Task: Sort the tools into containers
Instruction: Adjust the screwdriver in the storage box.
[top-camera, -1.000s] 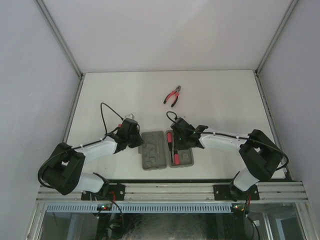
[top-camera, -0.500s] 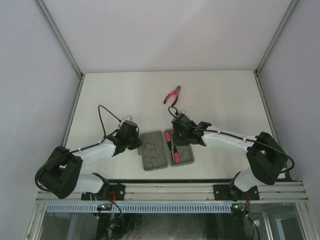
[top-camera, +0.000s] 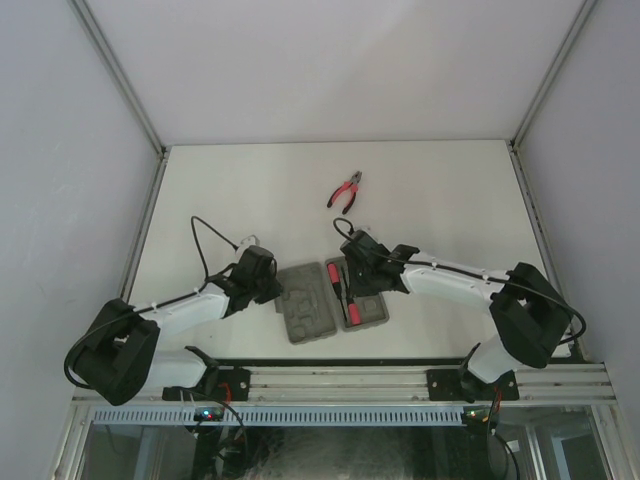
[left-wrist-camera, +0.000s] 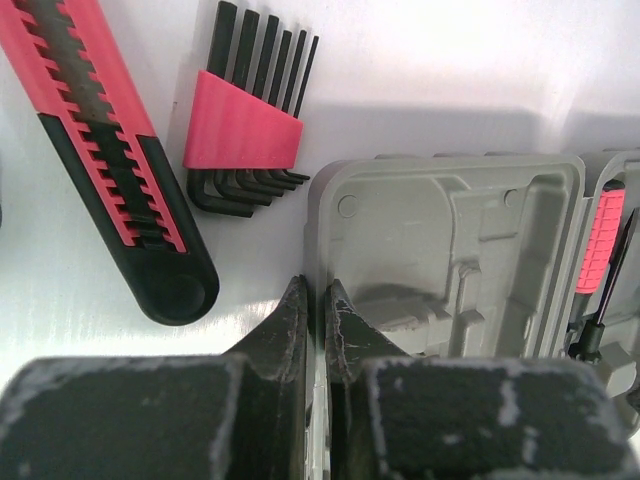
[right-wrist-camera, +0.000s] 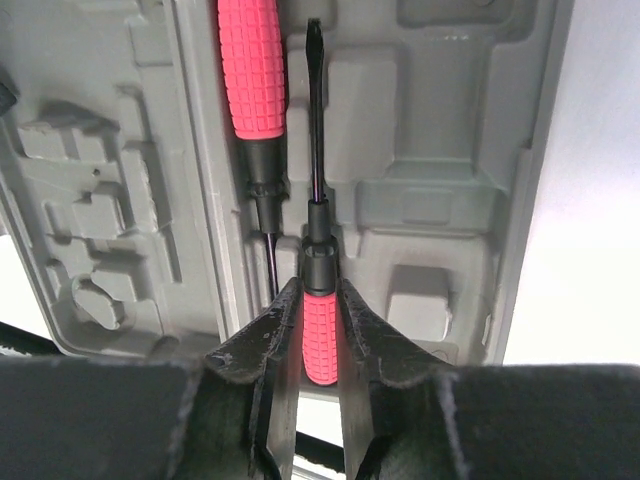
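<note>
Tool case (top-camera: 305, 318) sits open near the front edge of the bench (top-camera: 450, 200), both grey halves lying flat side by side between the two arms. The right end effector (right-wrist-camera: 318, 300) is over the right half, and its fingers (right-wrist-camera: 270, 330) are just above the red handle of a slim screwdriver (right-wrist-camera: 315, 200), but it hasn't got hold of that one. The black shaft and flat tip run along a moulded slot in the case. Right next to it, on the hinge side, a fat-handled screwdriver (right-wrist-camera: 252, 70) lies in its own slot with the red grip pointing the same way as the slim one's tip. The left end effector (left-wrist-camera: 318, 300) is down at the outer edge of the left half, closed to a thin slit, and the case rim looks like it runs straight into that slit, so I'd say it's pinching the wall. Just outside the case on that side there's a hex key set (left-wrist-camera: 245, 130) in a red holder and a red-and-black ribbed tool (left-wrist-camera: 110, 150), both on the bench. The pliers (top-camera: 346, 190) lie well apart, further back on the bench.
</note>
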